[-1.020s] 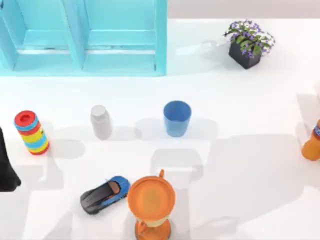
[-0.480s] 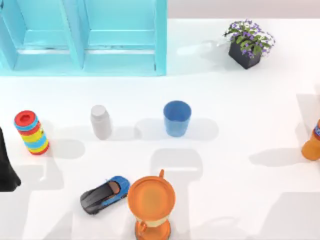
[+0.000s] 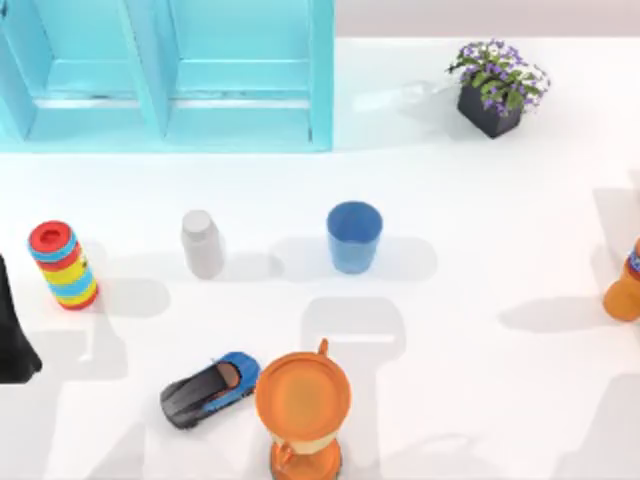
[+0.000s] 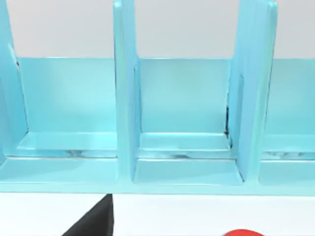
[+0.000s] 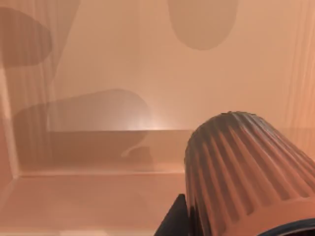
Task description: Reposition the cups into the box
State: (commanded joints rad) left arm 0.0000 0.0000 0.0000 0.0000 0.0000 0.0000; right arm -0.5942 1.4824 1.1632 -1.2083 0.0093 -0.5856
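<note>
Top view: blue cup [image 3: 354, 236] upright, apparently untouched.

smooth matt blue cup [image 3: 354, 236]

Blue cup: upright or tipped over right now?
Upright. The top view looks into the blue cup's open round mouth, its base on the table.

Left arm [image 3: 12, 335] is cut off at the table's left edge (fingers unseen); across the table, the orange bottle [image 3: 624, 285] is clipped at the right edge.
</note>
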